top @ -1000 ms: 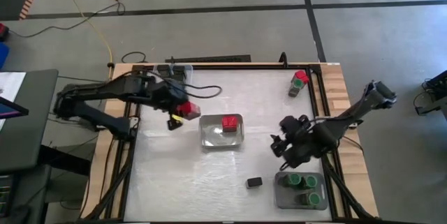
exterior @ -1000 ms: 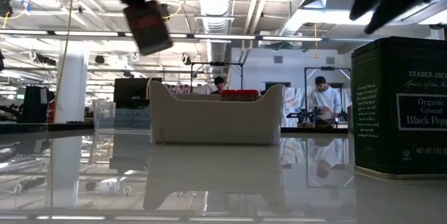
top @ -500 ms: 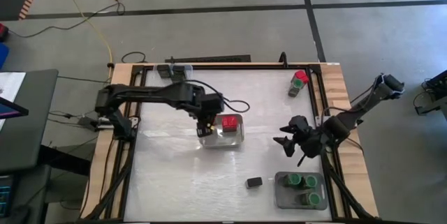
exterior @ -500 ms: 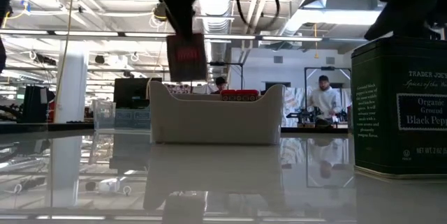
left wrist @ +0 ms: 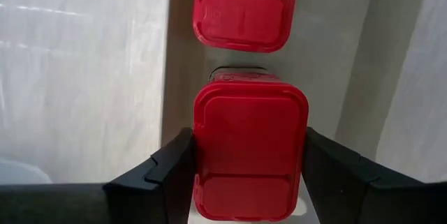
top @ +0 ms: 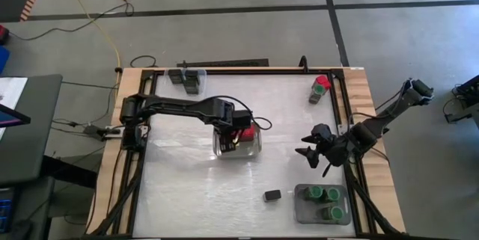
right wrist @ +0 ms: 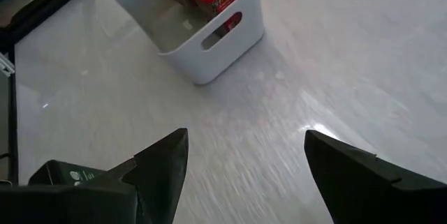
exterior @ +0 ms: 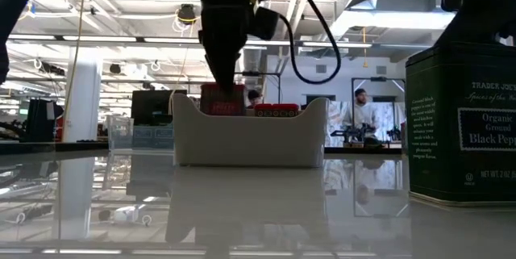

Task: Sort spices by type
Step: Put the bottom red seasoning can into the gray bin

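My left gripper [top: 233,130] stands over the pale centre tray [top: 254,150] and is shut on a red square-capped spice container [left wrist: 250,147]. In the low view this container [exterior: 222,102] sits partly below the tray's rim [exterior: 250,130]. A second red-capped container [left wrist: 244,8] stands in the same tray. My right gripper [top: 316,154] hovers open and empty near the table's right edge, beyond the grey tray [top: 299,214] that holds several green round-capped containers [top: 323,194]. A black boxy container [top: 272,195] lies on the table beside that tray. My left gripper pinches the red-capped container between its two fingers [left wrist: 167,168], one on each side of the cap [left wrist: 209,151]. The fingers come from above, pointing down. The container is upright and lowered into the tray; I cannot tell whether its base touches the tray floor.
A red-capped and a green-capped container [top: 320,87] stand at the far right corner. Dark boxy containers [top: 187,79] sit at the far left edge. A black pepper tin [exterior: 459,122] looms close in the low view. Bare tabletop lies on the near left.
My left gripper has carried the red-capped container from the table's left side rightward to the centre tray. It then went down, so the container now sits partly inside the tray beside the other red one. My right arm has drawn back slightly toward the right edge.
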Controlling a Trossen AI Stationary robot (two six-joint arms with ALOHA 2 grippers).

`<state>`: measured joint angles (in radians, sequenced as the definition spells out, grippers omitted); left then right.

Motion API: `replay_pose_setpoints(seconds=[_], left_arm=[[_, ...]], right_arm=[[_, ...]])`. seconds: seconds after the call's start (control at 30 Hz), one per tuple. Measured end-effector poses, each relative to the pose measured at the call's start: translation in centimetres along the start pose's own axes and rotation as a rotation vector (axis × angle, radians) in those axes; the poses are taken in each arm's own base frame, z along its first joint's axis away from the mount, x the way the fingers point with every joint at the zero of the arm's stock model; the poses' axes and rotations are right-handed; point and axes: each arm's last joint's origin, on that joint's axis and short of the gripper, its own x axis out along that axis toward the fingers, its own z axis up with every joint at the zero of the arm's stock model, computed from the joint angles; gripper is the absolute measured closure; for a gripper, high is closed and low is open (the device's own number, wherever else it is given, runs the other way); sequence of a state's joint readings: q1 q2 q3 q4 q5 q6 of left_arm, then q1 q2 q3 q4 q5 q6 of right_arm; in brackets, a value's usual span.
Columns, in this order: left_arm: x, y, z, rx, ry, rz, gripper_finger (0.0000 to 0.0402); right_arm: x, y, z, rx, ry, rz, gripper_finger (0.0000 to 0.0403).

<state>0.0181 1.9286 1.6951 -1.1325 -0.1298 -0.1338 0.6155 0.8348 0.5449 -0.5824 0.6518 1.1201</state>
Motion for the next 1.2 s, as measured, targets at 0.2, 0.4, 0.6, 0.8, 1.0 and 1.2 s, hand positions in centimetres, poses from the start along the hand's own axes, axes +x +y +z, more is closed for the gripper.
replay_pose_setpoints(seconds=[0.2, 0.4, 0.6, 0.8, 1.0, 1.2], left_arm=[[0.1, 0.1, 0.3, 0.053, -0.027, -0.003, 0.019], [0.8, 0.6, 0.3, 0.019, -0.032, -0.002, 0.019], [2.2, 0.3, -0.3, 0.024, -0.007, -0.038, 0.019], [2.3, 0.4, 0.0, 0.04, -0.038, -0.034, 0.019], [2.4, 1.2, 0.0, 0.042, -0.033, -0.032, 0.0189], [2.4, 1.6, 0.0, 0.033, -0.029, -0.056, 0.0186]], right_arm=[[0.0, 0.0, -0.1, -0.008, 0.021, 0.009, 0.0092], [0.0, 0.0, -0.1, -0.009, 0.024, 0.008, 0.0092], [0.0, 0.0, -0.1, -0.009, 0.028, 0.01, 0.0092], [0.0, 0.0, -0.1, -0.006, 0.028, 0.009, 0.0092], [0.0, 0.0, -0.1, -0.005, 0.029, 0.01, 0.0092], [0.0, 0.0, -0.1, -0.003, 0.028, 0.013, 0.0092]])
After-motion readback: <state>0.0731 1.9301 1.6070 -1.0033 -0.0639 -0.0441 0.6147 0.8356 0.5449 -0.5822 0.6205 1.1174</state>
